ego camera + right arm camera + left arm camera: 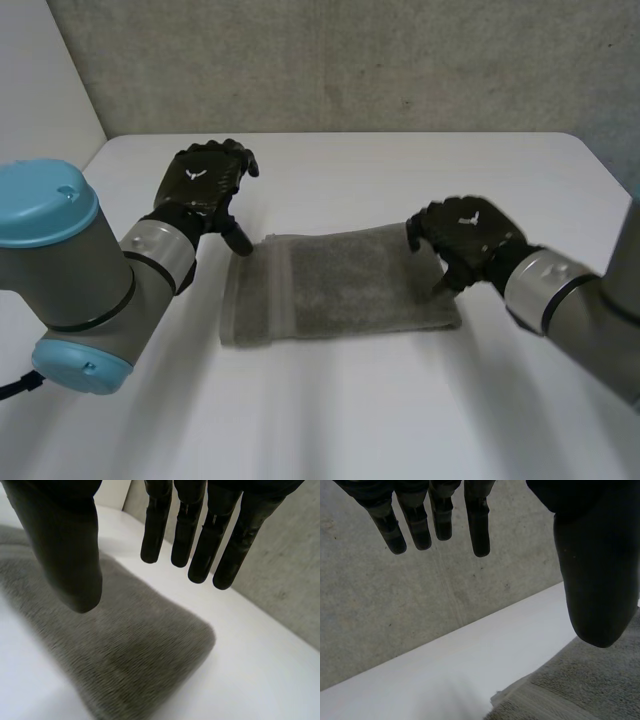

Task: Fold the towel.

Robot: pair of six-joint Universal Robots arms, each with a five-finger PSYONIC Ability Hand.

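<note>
A grey towel [340,285] lies folded into a thick oblong on the white table [350,410]. My left hand [205,180] hovers just off the towel's far left corner, thumb pointing down beside it. In the left wrist view its fingers [477,525] are straight, apart from the thumb, and hold nothing; the towel [580,690] lies below the thumb. My right hand [465,240] hangs over the towel's right end. Its fingers [200,550] and thumb stand apart above the towel [125,650], with nothing between them.
A grey concrete wall [350,60] runs behind the table's far edge. A pale wall [40,90] stands at the far left. Bare tabletop stretches in front of the towel and to either side.
</note>
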